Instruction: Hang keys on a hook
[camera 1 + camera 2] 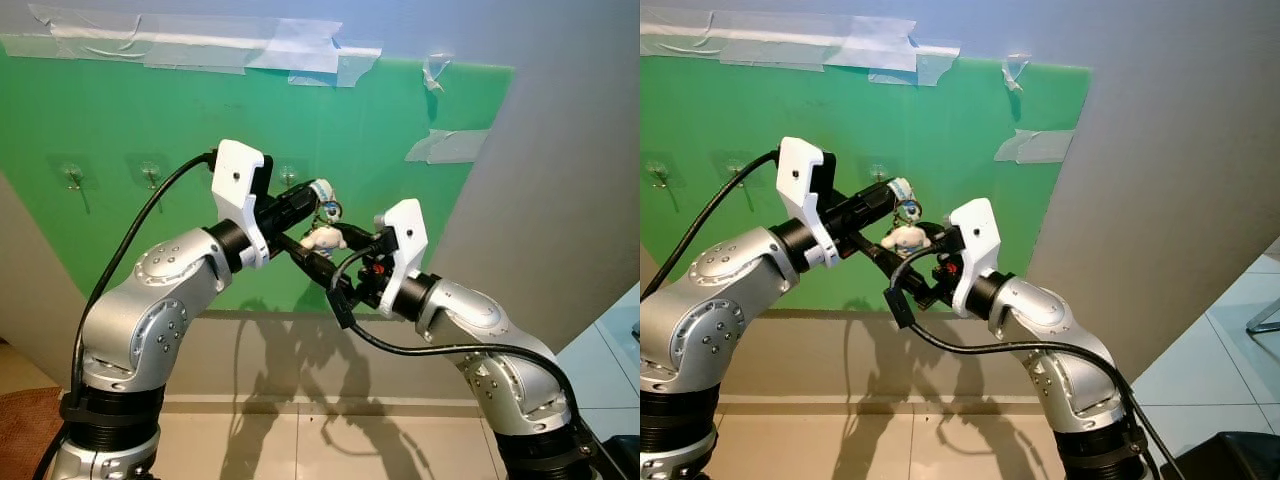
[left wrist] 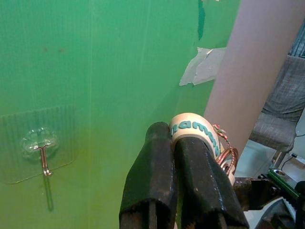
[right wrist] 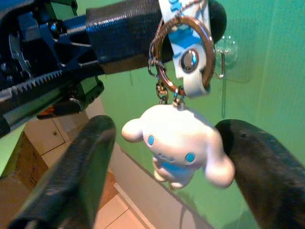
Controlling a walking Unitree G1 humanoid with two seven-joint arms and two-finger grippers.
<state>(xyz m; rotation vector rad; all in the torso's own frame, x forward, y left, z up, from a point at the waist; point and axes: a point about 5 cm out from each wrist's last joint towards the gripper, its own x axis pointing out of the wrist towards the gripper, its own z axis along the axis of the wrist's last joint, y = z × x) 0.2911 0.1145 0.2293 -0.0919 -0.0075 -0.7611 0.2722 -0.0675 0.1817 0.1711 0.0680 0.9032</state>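
Green plastic board (image 1: 380,110) backs clear adhesive hooks (image 2: 42,148); left gripper (image 1: 312,195) pinches the dangling keychain's teal-lettered strap (image 2: 195,131). Right gripper (image 3: 167,157), spread, flanks its light white charm (image 3: 176,143); hold the stiff metal ring (image 3: 159,43).

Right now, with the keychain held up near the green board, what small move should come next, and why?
Probably the left gripper, shut on the keychain strap, should carry the ring toward the hook. The open right gripper flanks the white charm without holding it.
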